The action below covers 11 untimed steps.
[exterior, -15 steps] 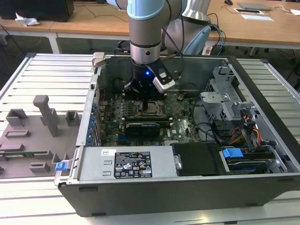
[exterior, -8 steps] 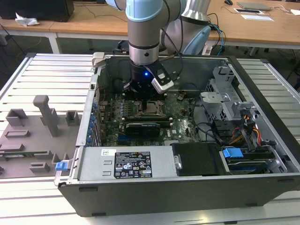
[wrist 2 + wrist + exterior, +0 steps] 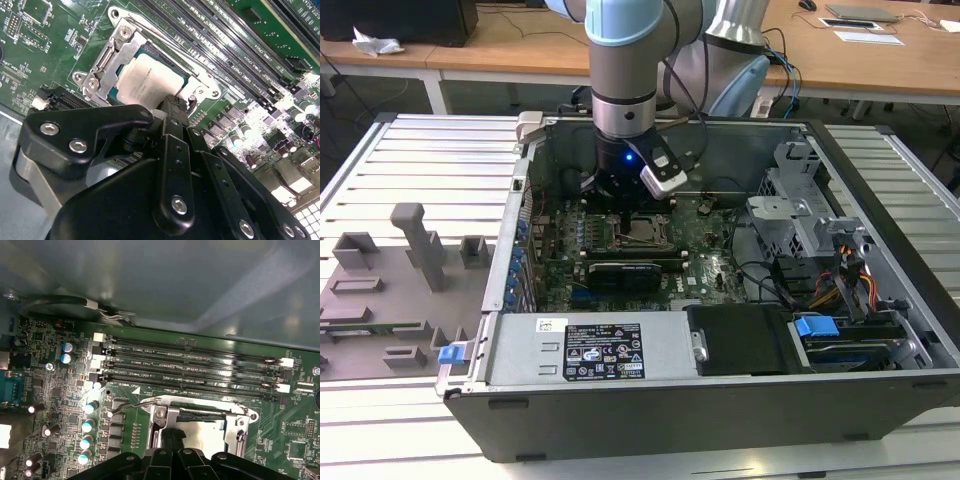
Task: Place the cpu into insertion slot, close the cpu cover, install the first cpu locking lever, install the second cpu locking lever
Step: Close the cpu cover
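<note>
Lever work looks to be the step in hand. The cpu point(image 3: 147, 80) lies flat in the slot point(image 3: 642, 230), and the cover point(image 3: 107, 60) is down around it, its silver frame bordering the chip's pale top. In the first wrist view a thin wire lever point(image 3: 134, 405) runs along the slot's side nearest the memory slots point(image 3: 200, 370), its free end jutting out past the corner. Whether it is hooked down cannot be told.

The hand point(image 3: 173, 101) has its fingers point(image 3: 172, 150) drawn together with nothing seen between them. Their tip sits at the cover's edge, just beside the lever's end. Contact with either cannot be made out.

As a judgement, latching a lever like this calls for a firm, steady push down and sideways under its catch, without the tip slipping onto the board or chip.

In the exterior view the arm point(image 3: 625, 80) comes straight down from the top centre of the frame. Its wrist is vertical inside the open case point(image 3: 880, 200), at the frame's centre, on the ribbed table point(image 3: 420, 160).
</note>
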{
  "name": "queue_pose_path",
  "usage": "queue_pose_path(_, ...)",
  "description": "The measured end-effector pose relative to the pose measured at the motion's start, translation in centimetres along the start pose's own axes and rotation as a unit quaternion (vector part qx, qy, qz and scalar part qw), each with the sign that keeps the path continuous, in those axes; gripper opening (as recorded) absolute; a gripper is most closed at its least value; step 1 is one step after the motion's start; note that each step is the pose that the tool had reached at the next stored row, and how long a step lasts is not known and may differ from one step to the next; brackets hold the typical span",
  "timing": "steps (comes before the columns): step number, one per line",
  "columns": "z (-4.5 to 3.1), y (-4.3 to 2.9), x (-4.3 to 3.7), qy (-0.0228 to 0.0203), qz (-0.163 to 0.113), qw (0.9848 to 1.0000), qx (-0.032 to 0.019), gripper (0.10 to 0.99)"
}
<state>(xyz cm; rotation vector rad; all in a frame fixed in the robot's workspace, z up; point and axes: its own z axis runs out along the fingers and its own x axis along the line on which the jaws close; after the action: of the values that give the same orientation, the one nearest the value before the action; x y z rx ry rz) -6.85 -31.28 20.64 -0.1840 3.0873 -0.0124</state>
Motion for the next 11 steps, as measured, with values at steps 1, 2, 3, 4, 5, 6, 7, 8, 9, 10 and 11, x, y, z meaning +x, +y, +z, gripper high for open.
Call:
queue_pose_path(1,0.02,0.0,-0.03,0.0,0.0,1.0,-0.0001,0.106)
queue_pose_path(2,0.03,-0.01,-0.11,-0.0001,0.0,1.0,-0.0001,0.106)
queue_pose_path(3,0.03,-0.02,-0.19,-0.0002,0.0,1.0,-0.0001,0.106)
queue_pose_path(4,0.05,-0.04,-0.32,-0.0002,0.0,1.0,-0.0002,0.106)
queue_pose_path(5,0.05,-0.04,-0.38,-0.0002,0.0,1.0,-0.0002,0.106)
queue_pose_path(6,0.0,-0.03,-0.41,-0.0004,0.0,1.0,-0.0003,0.106)
queue_pose_path(7,-0.05,-0.03,-0.42,-0.0007,0.0,1.0,-0.0006,0.106)
queue_pose_path(8,-0.14,-0.03,-0.42,-0.0006,0.0,1.0,-0.0006,0.106)
queue_pose_path(9,-0.24,-0.05,-0.42,-0.0002,0.0,1.0,-0.0002,0.106)
queue_pose_path(10,-0.23,-0.04,-0.42,-0.0004,0.0,1.0,-0.0003,0.106)
queue_pose_path(11,-0.24,-0.04,-0.42,-0.0004,0.0,1.0,-0.0004,0.106)
